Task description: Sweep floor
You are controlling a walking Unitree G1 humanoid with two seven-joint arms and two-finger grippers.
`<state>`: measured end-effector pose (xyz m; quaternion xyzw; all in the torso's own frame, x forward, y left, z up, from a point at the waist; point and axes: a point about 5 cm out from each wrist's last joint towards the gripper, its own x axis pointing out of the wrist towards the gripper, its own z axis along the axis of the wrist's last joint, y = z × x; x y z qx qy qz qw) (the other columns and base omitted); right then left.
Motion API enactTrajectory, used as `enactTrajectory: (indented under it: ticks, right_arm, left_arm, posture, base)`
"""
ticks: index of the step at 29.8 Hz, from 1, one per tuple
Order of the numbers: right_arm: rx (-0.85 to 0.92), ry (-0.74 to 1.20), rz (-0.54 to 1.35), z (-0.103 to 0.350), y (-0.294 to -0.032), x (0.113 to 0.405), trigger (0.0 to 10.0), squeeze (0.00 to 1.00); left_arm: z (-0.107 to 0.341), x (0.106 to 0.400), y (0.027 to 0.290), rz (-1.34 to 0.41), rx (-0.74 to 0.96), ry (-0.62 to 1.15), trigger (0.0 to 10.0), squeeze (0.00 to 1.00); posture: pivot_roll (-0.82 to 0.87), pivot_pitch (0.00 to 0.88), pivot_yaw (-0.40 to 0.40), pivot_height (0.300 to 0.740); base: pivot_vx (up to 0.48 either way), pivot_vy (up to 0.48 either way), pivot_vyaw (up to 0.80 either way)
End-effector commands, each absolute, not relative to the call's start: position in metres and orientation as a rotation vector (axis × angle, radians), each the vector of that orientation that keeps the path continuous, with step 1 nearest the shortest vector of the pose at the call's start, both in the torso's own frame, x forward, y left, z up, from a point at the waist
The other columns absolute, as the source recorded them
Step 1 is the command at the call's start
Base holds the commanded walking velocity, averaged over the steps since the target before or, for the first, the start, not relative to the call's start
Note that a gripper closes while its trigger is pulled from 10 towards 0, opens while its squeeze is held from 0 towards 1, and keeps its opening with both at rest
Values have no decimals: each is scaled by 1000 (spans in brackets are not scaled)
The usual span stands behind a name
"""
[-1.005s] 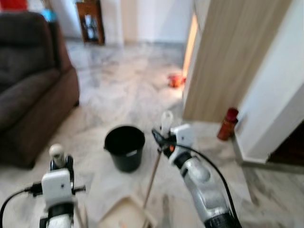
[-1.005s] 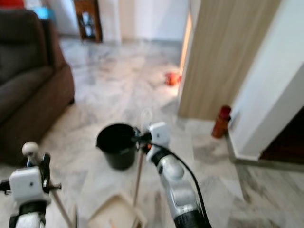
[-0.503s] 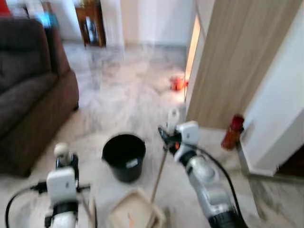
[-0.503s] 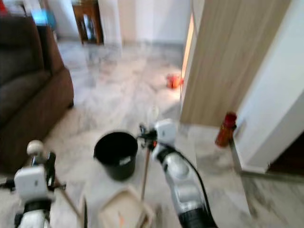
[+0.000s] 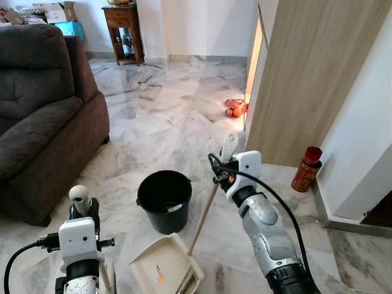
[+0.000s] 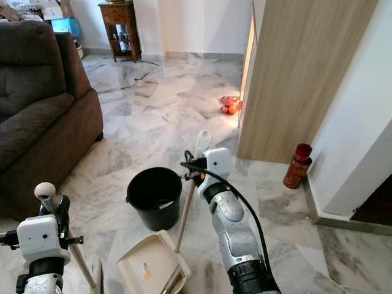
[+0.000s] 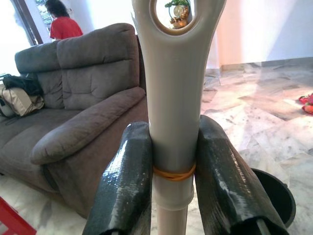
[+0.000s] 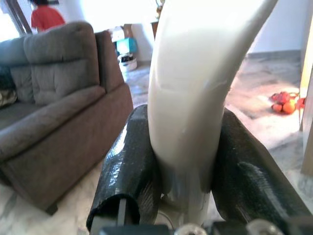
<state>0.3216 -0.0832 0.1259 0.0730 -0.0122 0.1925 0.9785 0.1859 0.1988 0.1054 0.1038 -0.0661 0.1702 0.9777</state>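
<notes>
My left gripper (image 5: 81, 211) is low on the left, shut on the cream broom handle (image 7: 172, 98), whose rounded top (image 5: 78, 194) sticks up above the fingers (image 7: 124, 186). The right gripper (image 5: 218, 171) is shut on the cream top (image 8: 195, 88) of the dustpan's long wooden stick (image 5: 201, 215). That stick slants down to the cream dustpan (image 5: 164, 269), which lies on the marble floor (image 5: 165, 116) just in front of a black bucket (image 5: 164, 193).
A brown sofa (image 5: 43, 110) fills the left side. A wooden wall panel (image 5: 306, 73) and white wall stand on the right, with a red bottle (image 5: 305, 169) at their foot. Orange toys (image 5: 234, 108) lie by the doorway. A person in red (image 7: 61, 22) stands behind the sofa.
The camera has steadied and the picture is sharp now. Both grippers keep their hold. The dustpan shows a little more fully in front of the bucket.
</notes>
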Motion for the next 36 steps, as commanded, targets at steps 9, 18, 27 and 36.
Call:
enactTrajectory:
  ticks: [9,18,27,36]
  right_arm:
    - [236,-199,379,186,-76,336,10000,0]
    - [245,-283,370,217,-81,342,10000,0]
    - [253,-326,346,232,-85,346,10000,0]
    - [278,-330,342,232,-81,345,10000,0]
  left_arm:
    - [113,187,199,338,228,-172,10000,0]
    - [114,188,199,339,224,-177,10000,0]
    - [117,189,199,338,220,-201,10000,0]
    - [116,188,200,344,226,-189,10000,0]
  posture:
    - [-15,0,48,740]
    - [-17,0,47,740]
    - [-13,0,46,740]
    - [-8,0,50,740]
  base:
    - [0,0,0]
    - [0,0,0]
    - [0,0,0]
    - [69,0,0]
